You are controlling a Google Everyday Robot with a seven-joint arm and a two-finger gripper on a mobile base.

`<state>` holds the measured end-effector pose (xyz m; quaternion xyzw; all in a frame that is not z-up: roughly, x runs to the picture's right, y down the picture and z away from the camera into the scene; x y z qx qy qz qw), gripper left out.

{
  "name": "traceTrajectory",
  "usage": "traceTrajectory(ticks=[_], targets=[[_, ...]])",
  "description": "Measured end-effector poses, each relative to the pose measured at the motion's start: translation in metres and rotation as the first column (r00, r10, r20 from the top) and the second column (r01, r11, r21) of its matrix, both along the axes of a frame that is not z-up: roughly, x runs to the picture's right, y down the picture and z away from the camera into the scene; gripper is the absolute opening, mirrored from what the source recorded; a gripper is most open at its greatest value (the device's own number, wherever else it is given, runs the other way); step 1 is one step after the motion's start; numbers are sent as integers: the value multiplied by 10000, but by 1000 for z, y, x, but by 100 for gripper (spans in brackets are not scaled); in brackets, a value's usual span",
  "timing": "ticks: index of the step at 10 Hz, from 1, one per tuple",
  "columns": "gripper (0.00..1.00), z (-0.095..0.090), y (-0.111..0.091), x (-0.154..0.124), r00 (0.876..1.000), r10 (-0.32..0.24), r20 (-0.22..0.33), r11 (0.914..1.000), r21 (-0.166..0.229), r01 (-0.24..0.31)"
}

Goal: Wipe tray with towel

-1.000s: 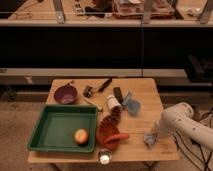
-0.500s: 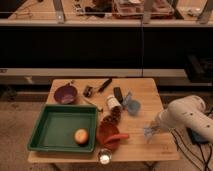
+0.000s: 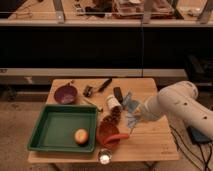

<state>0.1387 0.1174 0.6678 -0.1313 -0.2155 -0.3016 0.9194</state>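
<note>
The green tray (image 3: 50,131) lies on the left half of the wooden table, with an orange fruit (image 3: 81,136) in its front right corner. The grey-blue towel (image 3: 128,101) is to the right of the tray. My white arm reaches in from the right. Its gripper (image 3: 133,119) hangs shut at the towel and well above the tabletop. I cannot tell whether it touches the cloth.
A purple bowl (image 3: 66,93) stands behind the tray. A white container (image 3: 113,102), a brown pine cone (image 3: 109,119) and a red dish (image 3: 107,134) crowd the strip between tray and gripper. Dark tools (image 3: 104,84) lie at the back, a small glass (image 3: 104,158) at the front edge.
My arm has swung left and inward from the table's right front corner, bringing the gripper to the towel. Nothing else on the table has shifted.
</note>
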Motion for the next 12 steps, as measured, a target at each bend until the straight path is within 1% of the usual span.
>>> traceTrajectory(ticks=[2, 3, 4, 10, 11, 12], targets=[[0, 0, -5, -49, 9956, -122, 925, 9994, 341, 91], [0, 2, -3, -80, 9875, -365, 1534, 9983, 498, 292], [0, 3, -1, -98, 9810, -564, 1856, 9974, 551, 469], [0, 3, -1, -96, 9812, -565, 1845, 9973, 558, 470], [0, 3, -2, -96, 9800, -624, 1889, 9971, 546, 530], [0, 0, -2, -99, 9748, -854, 2061, 9956, 568, 752]])
